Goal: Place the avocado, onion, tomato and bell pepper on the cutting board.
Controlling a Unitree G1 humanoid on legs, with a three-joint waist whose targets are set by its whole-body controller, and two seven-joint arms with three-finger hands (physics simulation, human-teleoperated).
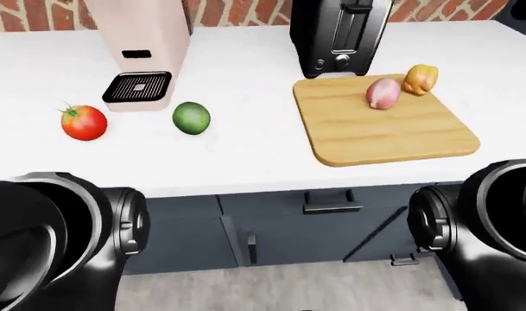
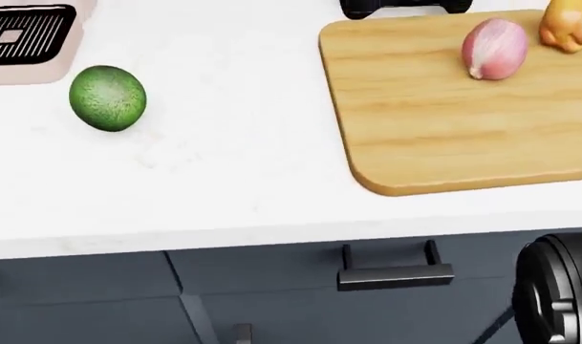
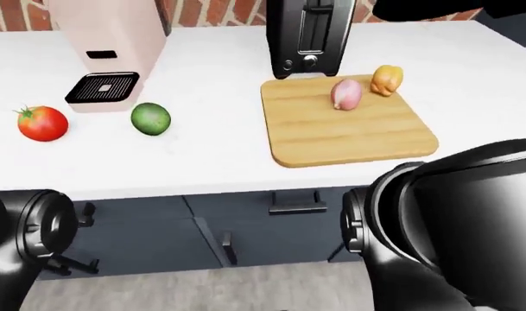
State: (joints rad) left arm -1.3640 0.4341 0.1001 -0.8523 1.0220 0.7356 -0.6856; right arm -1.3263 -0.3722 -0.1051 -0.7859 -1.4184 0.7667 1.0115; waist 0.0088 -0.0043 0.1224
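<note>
Grained wooden cutting board (image 1: 392,133), matt white counter (image 1: 245,139).

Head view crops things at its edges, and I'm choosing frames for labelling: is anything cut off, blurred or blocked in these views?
Head view: sharp, evenly lit, but the bell pepper and cutting board run off the right edge, and the tomato is out of frame. Left-eye view: tomato, avocado and onion all show whole; dark arm joints fill the lower corners. Right-eye view: a large black arm covers the lower right.
</note>
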